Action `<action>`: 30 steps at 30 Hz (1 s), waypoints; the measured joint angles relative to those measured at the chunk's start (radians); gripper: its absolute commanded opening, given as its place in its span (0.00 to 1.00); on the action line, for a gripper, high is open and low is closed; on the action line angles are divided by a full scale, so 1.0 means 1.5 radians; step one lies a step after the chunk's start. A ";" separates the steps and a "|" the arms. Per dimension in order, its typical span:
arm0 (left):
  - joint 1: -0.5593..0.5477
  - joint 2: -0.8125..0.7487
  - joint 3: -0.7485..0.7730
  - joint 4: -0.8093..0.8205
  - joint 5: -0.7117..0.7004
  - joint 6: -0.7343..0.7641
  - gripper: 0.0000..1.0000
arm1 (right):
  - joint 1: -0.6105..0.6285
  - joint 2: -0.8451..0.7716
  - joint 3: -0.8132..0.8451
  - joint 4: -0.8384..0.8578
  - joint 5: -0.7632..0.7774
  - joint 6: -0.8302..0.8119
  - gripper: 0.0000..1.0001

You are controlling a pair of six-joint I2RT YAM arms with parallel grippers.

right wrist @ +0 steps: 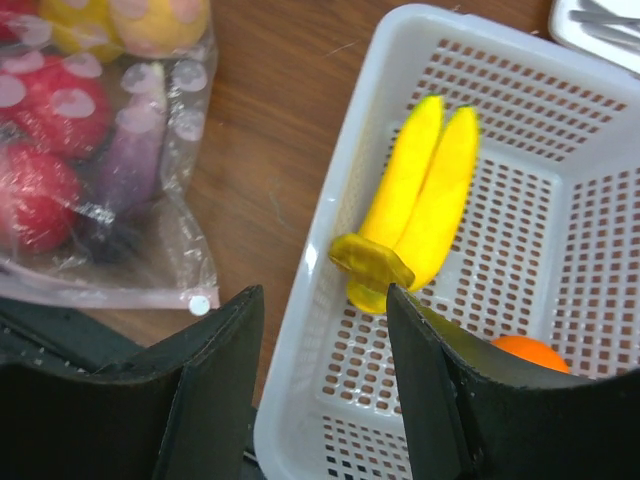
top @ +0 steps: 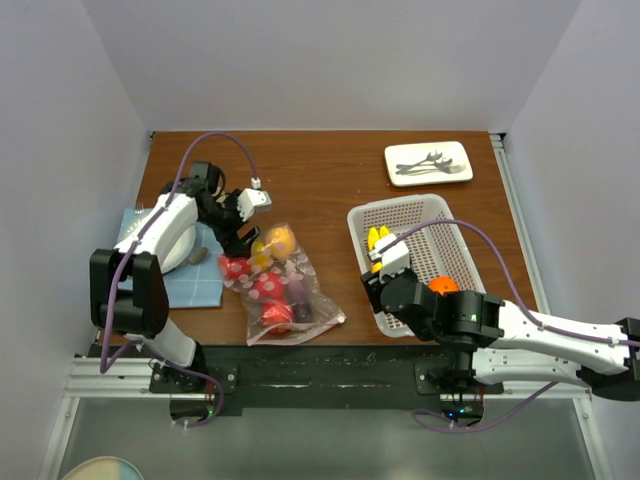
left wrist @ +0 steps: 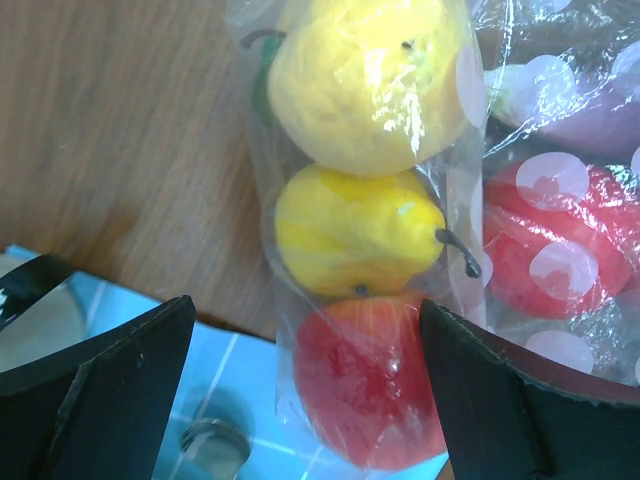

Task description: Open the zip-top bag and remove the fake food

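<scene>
Midway: banana, orange in basket at 3 o'clock. Left fingers spread over zip-top bag; right fingers parted, empty. Next, likely: pinch bagged fruit.

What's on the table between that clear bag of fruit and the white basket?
Just bare wooden table between bag and basket; the right wrist view shows it.

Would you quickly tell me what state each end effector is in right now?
Left end effector: open, empty, above the zip-top bag.
Right end effector: open, empty, over the white basket.
</scene>
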State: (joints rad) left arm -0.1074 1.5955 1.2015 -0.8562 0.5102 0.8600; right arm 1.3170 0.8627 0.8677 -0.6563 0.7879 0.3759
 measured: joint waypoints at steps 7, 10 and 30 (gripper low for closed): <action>0.000 0.050 0.000 -0.009 0.051 0.000 0.72 | 0.010 -0.042 -0.031 0.023 -0.147 -0.020 0.47; 0.000 0.062 0.000 -0.023 0.070 0.000 0.46 | 0.019 -0.056 -0.052 0.048 -0.203 -0.020 0.43; -0.077 0.079 0.140 -0.121 0.084 -0.034 0.00 | 0.082 0.178 -0.140 0.349 -0.300 -0.017 0.35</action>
State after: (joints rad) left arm -0.2230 1.7134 1.4109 -1.0378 0.6369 0.8089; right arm 1.4403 1.1297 0.6579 -0.1333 0.3386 0.3511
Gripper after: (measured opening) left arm 0.013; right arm 0.355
